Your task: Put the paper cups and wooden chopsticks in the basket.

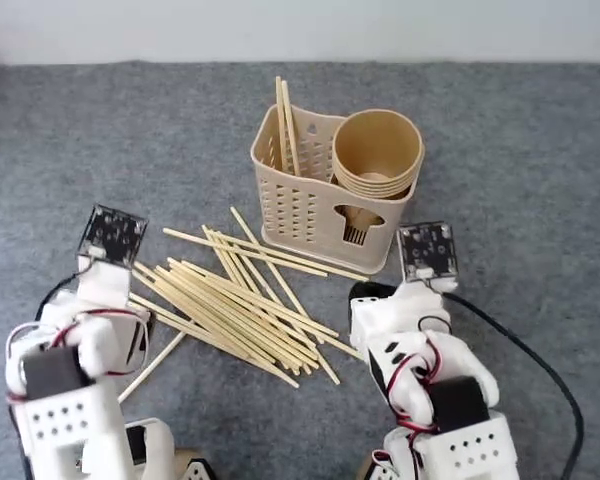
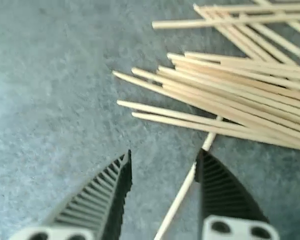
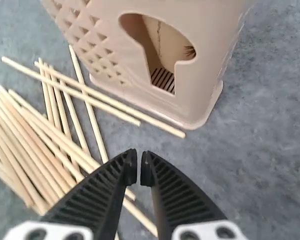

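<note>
The paper cups [image 1: 377, 150] sit nested as one stack in one side of the basket [image 1: 310, 205], and two chopsticks [image 1: 286, 120] stand upright in the other. The rest of the chopsticks [image 1: 230, 300] lie in a loose, crisscrossed pile on the grey counter [image 1: 540, 150], between the arms and in front of the basket.

These sticks look light, thin, stiff and smooth. On the soft counter they would likely roll or pivot if pinched near a tip, so a hold close to the middle, across the stick, seems safest.

The left jaws stand wide apart, low over the counter at the pile's edge. The right jaws are closed to a sliver and hold nothing.

The left wrist view shows a single stray stick [image 2: 182, 195] running between the left jaws, close to one of them. The right wrist view shows the basket's handle cutout [image 3: 157, 47], with sticks resting near the basket's foot. The high view shows what stands inside.
</note>
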Controlling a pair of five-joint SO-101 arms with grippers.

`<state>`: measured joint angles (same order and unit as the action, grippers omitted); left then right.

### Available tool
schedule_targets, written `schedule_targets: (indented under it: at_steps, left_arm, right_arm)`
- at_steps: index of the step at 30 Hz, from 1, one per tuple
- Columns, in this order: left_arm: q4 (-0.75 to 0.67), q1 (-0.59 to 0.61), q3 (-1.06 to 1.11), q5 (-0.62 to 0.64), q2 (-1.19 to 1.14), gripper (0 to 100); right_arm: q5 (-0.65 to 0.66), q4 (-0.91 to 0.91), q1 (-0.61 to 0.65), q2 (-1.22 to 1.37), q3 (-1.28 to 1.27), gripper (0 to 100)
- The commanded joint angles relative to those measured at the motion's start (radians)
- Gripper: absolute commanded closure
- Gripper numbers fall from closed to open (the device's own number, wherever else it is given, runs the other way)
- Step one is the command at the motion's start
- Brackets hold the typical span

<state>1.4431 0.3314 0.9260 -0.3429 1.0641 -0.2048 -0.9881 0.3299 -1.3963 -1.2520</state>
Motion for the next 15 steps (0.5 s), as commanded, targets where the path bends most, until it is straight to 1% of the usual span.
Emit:
schedule_targets:
  at_steps: [1,6,8,11,15]
  left_arm:
    - [-0.064,0.002,-0.044,0.083,-0.072,86]
    - [-0.133,-0.003,-0.050,0.195,-0.189,86]
    - [-0.140,-0.003,-0.062,0.209,-0.267,86]
    - [-0.150,0.002,-0.101,0.229,-0.402,86]
    - [-0.196,0.002,-0.153,0.298,-0.569,86]
  right_arm:
    - [-0.058,0.134,-0.010,-0.119,-0.100,96.7]
    - [-0.061,0.199,-0.004,-0.349,-0.265,96.7]
    - [-0.060,0.199,-0.004,-0.429,-0.304,96.7]
    - [-0.060,0.200,-0.004,-0.406,-0.308,96.7]
    - [-0.060,0.194,0.019,-0.403,-0.310,96.7]
